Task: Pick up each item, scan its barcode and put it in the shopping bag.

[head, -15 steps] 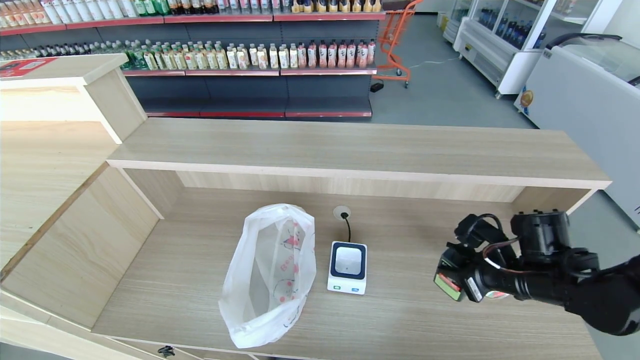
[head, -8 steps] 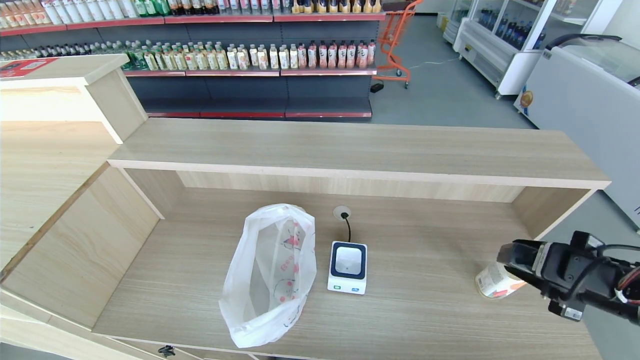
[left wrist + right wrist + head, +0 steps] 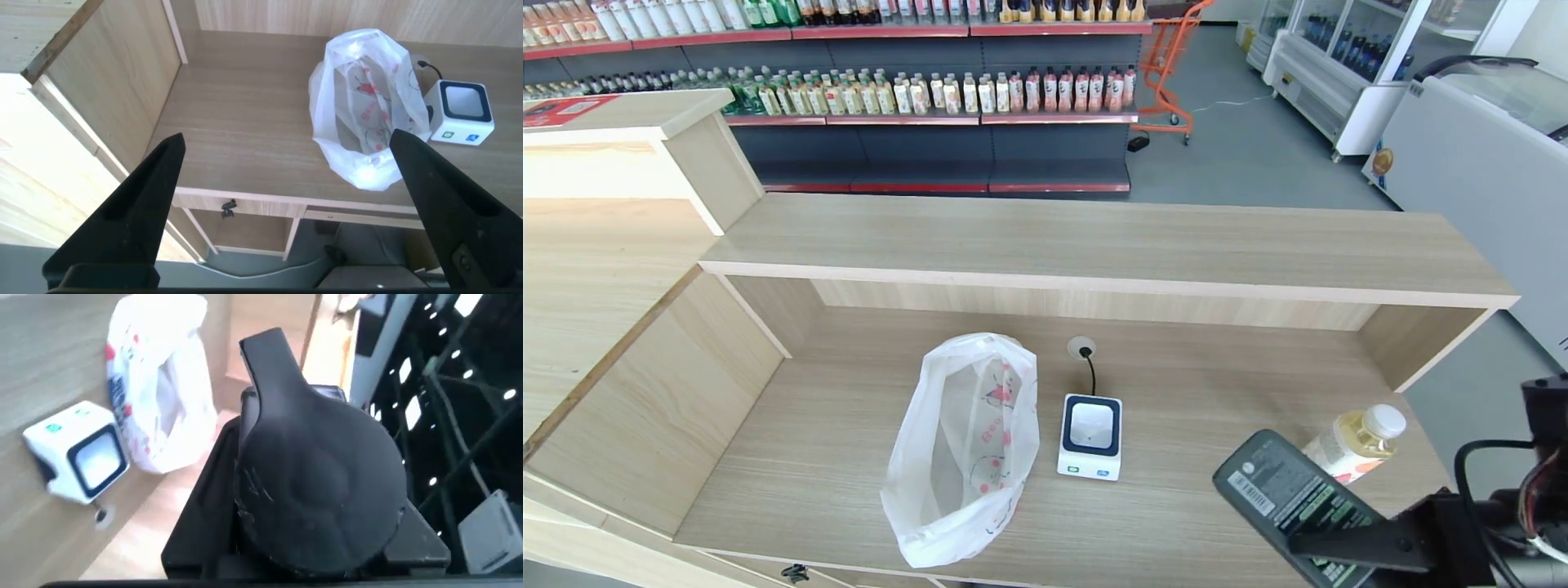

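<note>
A dark flat pack (image 3: 1282, 496) with a white barcode label facing up hangs over the counter's front right corner, and my right gripper (image 3: 1343, 543) is shut on it. In the right wrist view the pack (image 3: 315, 469) sits between that gripper's (image 3: 306, 549) fingers. The white shopping bag (image 3: 968, 441) lies open at the middle of the counter. Right of the bag sits the white scanner (image 3: 1091, 435), also visible as the scanner (image 3: 78, 457) in the right wrist view. A bottle (image 3: 1356, 443) of yellowish drink with a white cap is at the right end. My left gripper (image 3: 288, 140) hangs open back from the counter's front, away from the bag (image 3: 368, 106).
The wooden counter (image 3: 1192, 490) has a raised back ledge (image 3: 1094, 245) and side walls. The scanner's cable runs to a hole (image 3: 1081, 347) behind it. Shelves of bottles and freezers stand in the shop beyond.
My right arm has pulled back from the bottle's spot toward the front right corner. It now holds the dark pack label-up, and the bottle stands uncovered.
</note>
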{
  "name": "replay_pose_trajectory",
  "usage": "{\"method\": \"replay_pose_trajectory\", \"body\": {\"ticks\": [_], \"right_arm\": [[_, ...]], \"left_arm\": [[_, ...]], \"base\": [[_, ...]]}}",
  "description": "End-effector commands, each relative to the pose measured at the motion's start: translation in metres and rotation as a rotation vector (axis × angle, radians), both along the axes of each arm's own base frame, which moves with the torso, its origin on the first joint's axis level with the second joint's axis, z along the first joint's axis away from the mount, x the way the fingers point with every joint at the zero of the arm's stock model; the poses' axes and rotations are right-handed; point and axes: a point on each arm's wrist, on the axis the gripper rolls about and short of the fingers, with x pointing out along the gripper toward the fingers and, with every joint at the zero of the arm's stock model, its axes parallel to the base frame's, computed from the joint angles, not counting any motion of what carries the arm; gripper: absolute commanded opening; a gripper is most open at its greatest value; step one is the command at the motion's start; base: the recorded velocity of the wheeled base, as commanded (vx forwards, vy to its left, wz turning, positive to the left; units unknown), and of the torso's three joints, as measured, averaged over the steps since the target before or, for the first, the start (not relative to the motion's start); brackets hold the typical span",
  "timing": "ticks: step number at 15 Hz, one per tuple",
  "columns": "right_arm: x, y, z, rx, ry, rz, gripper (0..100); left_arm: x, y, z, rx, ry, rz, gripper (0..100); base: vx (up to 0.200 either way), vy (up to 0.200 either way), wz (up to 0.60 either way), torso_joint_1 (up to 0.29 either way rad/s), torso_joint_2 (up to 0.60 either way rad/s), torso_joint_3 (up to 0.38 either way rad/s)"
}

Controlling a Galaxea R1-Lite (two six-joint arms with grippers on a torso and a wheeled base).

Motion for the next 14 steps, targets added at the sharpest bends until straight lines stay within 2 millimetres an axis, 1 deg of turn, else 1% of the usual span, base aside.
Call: {"method": "replay_pose_trajectory", "body": {"ticks": [1, 2, 3, 7, 10, 12, 13, 14], "right_arm": [[0.001, 0.018, -0.020, 0.054, 0.035, 0.246, 0], [0.000, 0.019, -0.019, 0.056, 0.009, 0.261, 0], [0.002, 0.019, -0.022, 0.056, 0.021, 0.265, 0], [0.029, 0.029, -0.030, 0.047, 0.017, 0.279, 0], [0.036, 0.031, -0.038, 0.047, 0.053, 0.284, 0], [0.041, 0.036, -0.036, 0.050, 0.041, 0.296, 0], [0.046, 0.049, -0.032, 0.061, 0.025, 0.353, 0], [0.051, 0.058, -0.033, 0.062, 0.026, 0.380, 0]], "left_arm": [[0.000, 0.000, 0.000, 0.000, 0.000, 0.000, 100], [0.000, 0.000, 0.000, 0.000, 0.000, 0.000, 100], [0.000, 0.000, 0.000, 0.000, 0.000, 0.000, 100], [0.000, 0.000, 0.000, 0.000, 0.000, 0.000, 100], [0.000, 0.000, 0.000, 0.000, 0.000, 0.000, 100], [0.000, 0.000, 0.000, 0.000, 0.000, 0.000, 100], [0.000, 0.000, 0.000, 0.000, 0.000, 0.000, 100], [0.000, 0.000, 0.000, 0.000, 0.000, 0.000, 100]], "base": [[0.000, 0.000, 0.00, 0.000, 0.00, 0.000], [0.000, 0.000, 0.00, 0.000, 0.00, 0.000], [0.000, 0.000, 0.00, 0.000, 0.00, 0.000], [0.000, 0.000, 0.00, 0.000, 0.00, 0.000], [0.000, 0.000, 0.00, 0.000, 0.00, 0.000], [0.000, 0.000, 0.00, 0.000, 0.00, 0.000], [0.000, 0.000, 0.00, 0.000, 0.00, 0.000], [0.000, 0.000, 0.00, 0.000, 0.00, 0.000]]}}
